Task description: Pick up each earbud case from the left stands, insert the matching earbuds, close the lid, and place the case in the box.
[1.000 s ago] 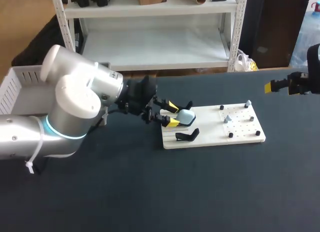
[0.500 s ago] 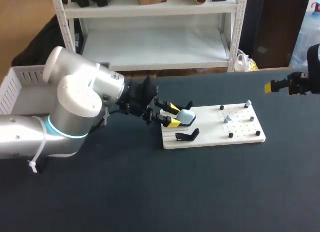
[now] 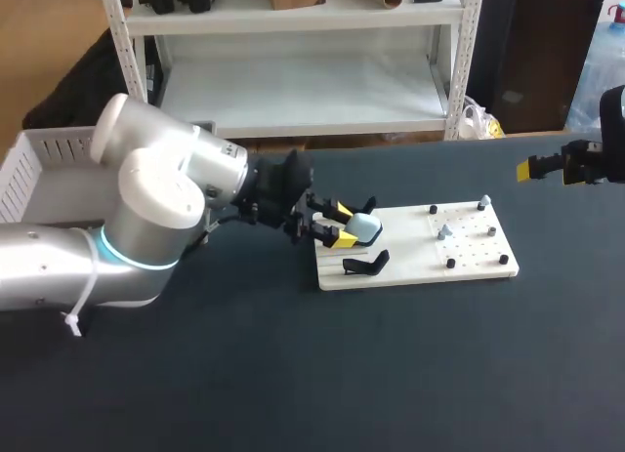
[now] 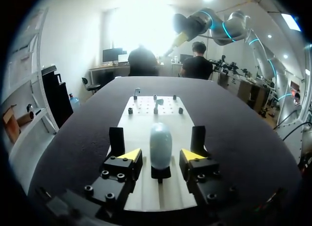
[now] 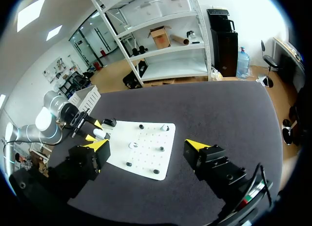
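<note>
Left hand open, my fingers flank the pale blue oval earbud case. A black forked stand sits just beside; my right hand hangs open, well apart.

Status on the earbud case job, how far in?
Done: nothing visible. In hand: left gripper open, fingers either side of the pale blue case on its stand, not gripping. Right gripper open, away at the table's right edge. Left: every step from grasp through to the white box.
</note>
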Controlling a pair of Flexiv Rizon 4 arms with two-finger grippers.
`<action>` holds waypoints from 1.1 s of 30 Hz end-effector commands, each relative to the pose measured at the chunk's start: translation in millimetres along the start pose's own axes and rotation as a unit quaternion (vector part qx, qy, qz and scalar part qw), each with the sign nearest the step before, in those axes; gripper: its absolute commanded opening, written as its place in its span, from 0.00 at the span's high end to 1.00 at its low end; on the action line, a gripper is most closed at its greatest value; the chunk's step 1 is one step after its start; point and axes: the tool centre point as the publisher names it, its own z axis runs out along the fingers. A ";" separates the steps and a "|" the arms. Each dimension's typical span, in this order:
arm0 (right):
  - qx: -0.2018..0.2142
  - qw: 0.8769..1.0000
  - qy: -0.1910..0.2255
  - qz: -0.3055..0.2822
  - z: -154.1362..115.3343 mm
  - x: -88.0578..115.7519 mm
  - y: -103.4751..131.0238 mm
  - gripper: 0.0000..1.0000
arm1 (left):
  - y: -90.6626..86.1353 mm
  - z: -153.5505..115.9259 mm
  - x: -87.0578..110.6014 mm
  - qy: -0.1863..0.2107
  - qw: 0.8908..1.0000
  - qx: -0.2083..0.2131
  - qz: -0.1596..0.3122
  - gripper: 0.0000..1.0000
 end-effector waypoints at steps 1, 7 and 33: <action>0.000 1.000 0.000 0.000 -0.5 0.2 -0.3 0.00 | 5.8 3.3 0.4 -0.001 1.000 0.005 0.000 0.53; 0.000 1.000 0.000 0.000 -0.5 0.2 -0.3 0.00 | 6.9 4.6 -0.6 -0.002 1.000 0.005 -0.002 0.53; 0.000 1.000 0.000 0.000 -0.5 0.2 -0.3 0.00 | -2.4 -9.4 -9.5 -0.024 1.000 0.010 -0.007 1.00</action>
